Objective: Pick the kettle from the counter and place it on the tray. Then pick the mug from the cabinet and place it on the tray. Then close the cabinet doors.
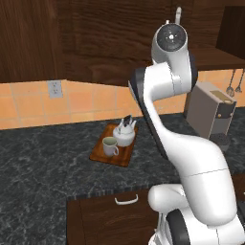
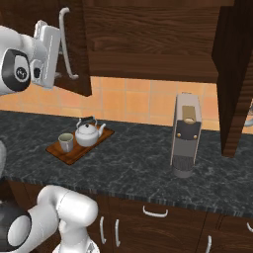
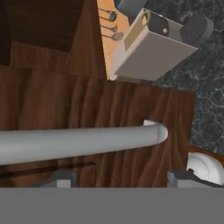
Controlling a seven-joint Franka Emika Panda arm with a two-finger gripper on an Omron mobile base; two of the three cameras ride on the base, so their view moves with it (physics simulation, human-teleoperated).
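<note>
A: Okay, kettle and mug both sit on the tray, which lies on the counter left of the grey coffee machine. Only the doors are left.

B: Which one's in hand?

A: The left cabinet door, swung out above the tray. The claw is up at its silver bar handle, fingers spread open along the bar, not on either side of it. I can't tell if they're touching it; nothing looks gripped.

B: How'll the door handle?

A: My guess: a stiff wood panel on hinges, not fragile, light to swing. The bar is smooth metal and likely slippery. Better to take it near the lower end, or just push the panel face.

B: The other door?

A: The right cabinet door stands open too, right of the coffee machine.
</note>
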